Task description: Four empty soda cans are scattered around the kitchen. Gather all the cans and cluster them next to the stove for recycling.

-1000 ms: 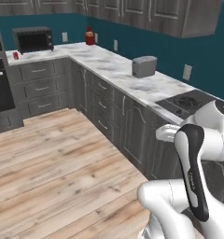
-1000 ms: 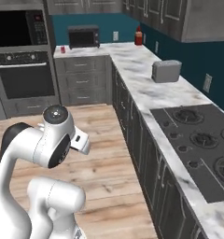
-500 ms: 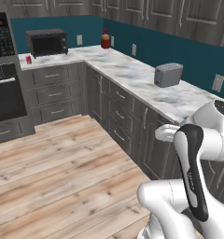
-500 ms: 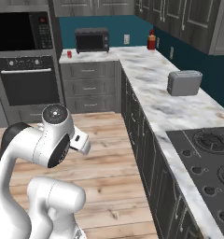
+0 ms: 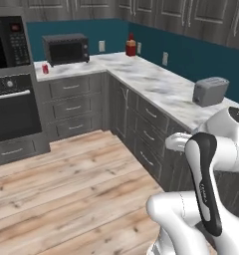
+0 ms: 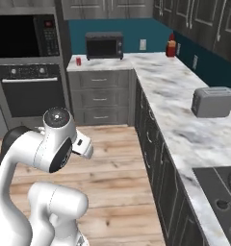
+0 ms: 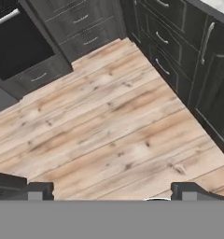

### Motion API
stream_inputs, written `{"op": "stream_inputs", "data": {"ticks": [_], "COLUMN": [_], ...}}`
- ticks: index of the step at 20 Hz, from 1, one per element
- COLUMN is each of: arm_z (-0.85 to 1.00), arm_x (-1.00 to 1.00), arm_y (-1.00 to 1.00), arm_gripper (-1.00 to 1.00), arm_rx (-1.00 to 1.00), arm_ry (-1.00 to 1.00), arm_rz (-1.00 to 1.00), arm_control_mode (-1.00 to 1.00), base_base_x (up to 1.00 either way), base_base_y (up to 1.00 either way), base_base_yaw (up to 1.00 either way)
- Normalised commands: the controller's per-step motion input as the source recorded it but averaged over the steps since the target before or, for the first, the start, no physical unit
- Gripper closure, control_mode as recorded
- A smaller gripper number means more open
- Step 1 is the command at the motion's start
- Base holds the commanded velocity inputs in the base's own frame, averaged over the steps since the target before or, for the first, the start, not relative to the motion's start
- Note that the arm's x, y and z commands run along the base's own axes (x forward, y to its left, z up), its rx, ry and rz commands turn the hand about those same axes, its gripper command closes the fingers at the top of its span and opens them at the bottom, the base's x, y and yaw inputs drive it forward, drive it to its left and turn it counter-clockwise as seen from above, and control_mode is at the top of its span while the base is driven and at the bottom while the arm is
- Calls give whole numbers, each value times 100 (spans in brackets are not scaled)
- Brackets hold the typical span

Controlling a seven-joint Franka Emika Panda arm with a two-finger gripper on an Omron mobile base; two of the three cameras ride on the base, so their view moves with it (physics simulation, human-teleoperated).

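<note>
Gripper (image 7: 112, 196) empty, jaws wide apart, pointed down at the wooden floor (image 7: 109, 126) – nothing between the tips. Arm folded in over the base.

One soda can (image 5: 45, 68) visible: upright on the far table (image 5: 156, 84), near its left end, just beside the toaster oven (image 5: 65, 48) and close to the front edge; also seen at (image 6: 78, 61). Stove (image 6: 223, 202) lies at the near right, well apart from the can, with the toaster (image 6: 212, 101) between along the table run.

Step in hand, as judged: approach the can. To do well – bring the base square to the drawers below it, stop short of the wall oven (image 6: 33, 93), then reach over the edge and close on the can's mid-body, keeping it upright.
</note>
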Motion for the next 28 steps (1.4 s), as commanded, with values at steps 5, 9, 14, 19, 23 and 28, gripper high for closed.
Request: {"op": "stream_inputs", "data": {"ticks": [5,9,14,19,23,28], "arm_z": [0,0,0,0,0,0], "arm_x": [0,0,0,0,0,0], "arm_y": [0,0,0,0,0,0], "arm_gripper": [-100,-100,-100,-100,-100,-100], "arm_rx": [0,0,0,0,0,0], "arm_ry": [0,0,0,0,0,0], "arm_rz": [0,0,0,0,0,0], "arm_control_mode": [100,100,100,100,100,100], "base_base_x": [75,69,65,70,74,76], "base_base_y": [0,0,0,0,0,0], "base_base_yaw": [19,23,26,29,30,31]}}
